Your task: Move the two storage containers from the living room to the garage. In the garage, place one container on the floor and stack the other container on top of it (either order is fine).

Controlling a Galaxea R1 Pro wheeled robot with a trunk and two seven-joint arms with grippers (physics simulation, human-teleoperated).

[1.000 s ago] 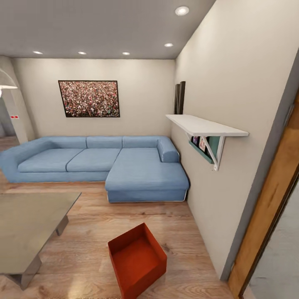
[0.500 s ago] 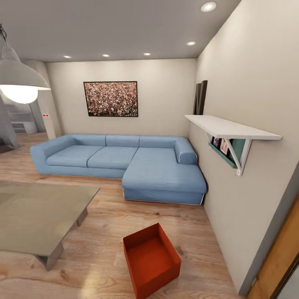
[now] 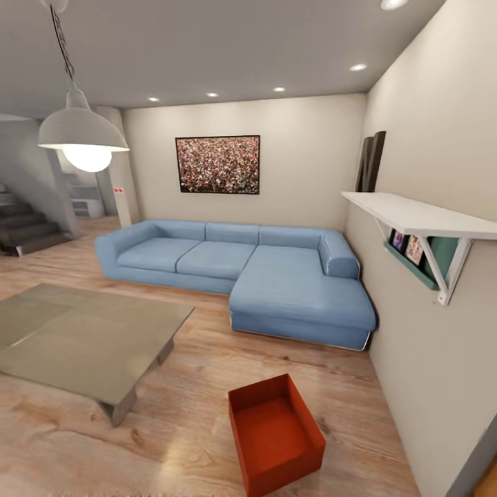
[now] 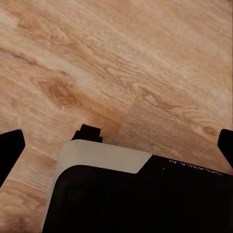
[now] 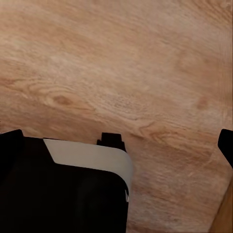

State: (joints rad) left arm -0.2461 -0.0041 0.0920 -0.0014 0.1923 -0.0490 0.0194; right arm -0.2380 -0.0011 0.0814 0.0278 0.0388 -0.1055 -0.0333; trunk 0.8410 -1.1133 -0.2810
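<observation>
I am in the living room, which has a light wood plank floor point(image 3: 186, 428). One orange-red open-topped storage container point(image 3: 276, 433) stands empty on the planks just ahead of me, right of centre and near the right wall. In the left wrist view, my left gripper point(image 4: 118, 148) is open, its fingertips far apart over bare planks above a black and white part of my own body. My right gripper point(image 5: 118, 143) is open in the same way over the planks. Neither gripper touches the container. The garage is out of view.
A low grey table point(image 3: 83, 338) stands to the left of the container. A blue corner sofa point(image 3: 276, 276) lines the back wall. A white shelf point(image 3: 421, 217) juts from the right wall at chest height. A pendant lamp point(image 3: 83, 134) hangs at upper left, with stairs point(image 3: 27, 228) beyond.
The camera has turned left, so the whole picture slid right. The wooden door frame has almost left the view, and the lamp and stairs came in. The container stays on the floor.
</observation>
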